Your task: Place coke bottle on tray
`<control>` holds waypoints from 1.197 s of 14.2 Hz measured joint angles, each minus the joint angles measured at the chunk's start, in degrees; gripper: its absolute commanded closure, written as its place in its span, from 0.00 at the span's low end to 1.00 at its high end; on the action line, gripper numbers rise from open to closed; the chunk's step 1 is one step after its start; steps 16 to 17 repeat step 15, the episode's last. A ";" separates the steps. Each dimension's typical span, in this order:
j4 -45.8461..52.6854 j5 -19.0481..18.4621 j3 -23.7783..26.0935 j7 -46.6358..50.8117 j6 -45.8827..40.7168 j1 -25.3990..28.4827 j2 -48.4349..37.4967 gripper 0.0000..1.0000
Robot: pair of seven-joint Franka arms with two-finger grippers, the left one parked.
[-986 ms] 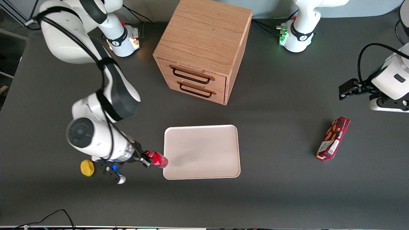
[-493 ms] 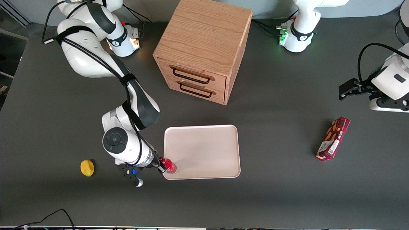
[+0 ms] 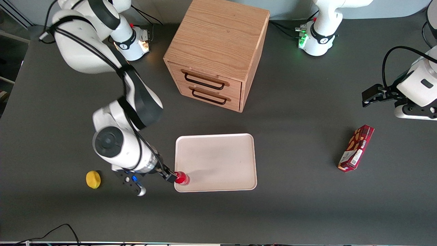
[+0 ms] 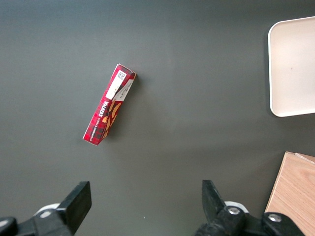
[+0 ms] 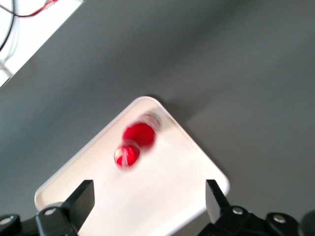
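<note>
Right wrist view: jaws [image 5: 147, 201] wide, empty, above bottle [image 5: 139, 134]. Bottle upright on tray [image 3: 222, 150], at the corner nearest the desk's front edge. Risk: departing jaws clip it; it topples over the rim.

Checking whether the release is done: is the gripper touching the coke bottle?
Apart. The right wrist view shows the gripper open, its fingers spread wide, with bare tray between each and the coke bottle.

Right arm reaches low toward the front camera — gripper [image 3: 169, 176] fingers spread apart.
</note>
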 measured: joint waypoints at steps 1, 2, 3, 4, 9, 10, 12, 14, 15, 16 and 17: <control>-0.10 -0.27 2.08 -4.01 -5.66 -1.94 -4.25 0.00; -0.95 -0.29 3.42 -8.76 -10.47 -4.18 -9.21 0.00; -3.01 -0.16 3.97 -13.62 -14.08 -6.49 -14.73 0.00; -6.03 0.50 3.97 -18.00 -16.48 -8.56 -20.06 0.00; -32.37 11.83 -11.12 -39.87 -16.11 -12.89 -46.59 0.00; -38.62 12.40 -14.04 -43.80 -13.80 -13.24 -50.95 0.00; -50.76 12.84 -17.86 -48.08 -8.15 -13.65 -58.38 0.00; -58.22 13.06 -18.61 -48.87 -5.17 -13.53 -62.72 0.00; -59.36 13.80 -18.50 -48.60 -4.79 -13.30 -63.55 0.00; -59.36 13.80 -18.50 -48.60 -4.79 -13.30 -63.55 0.00; -59.36 13.80 -18.50 -48.60 -4.79 -13.30 -63.55 0.00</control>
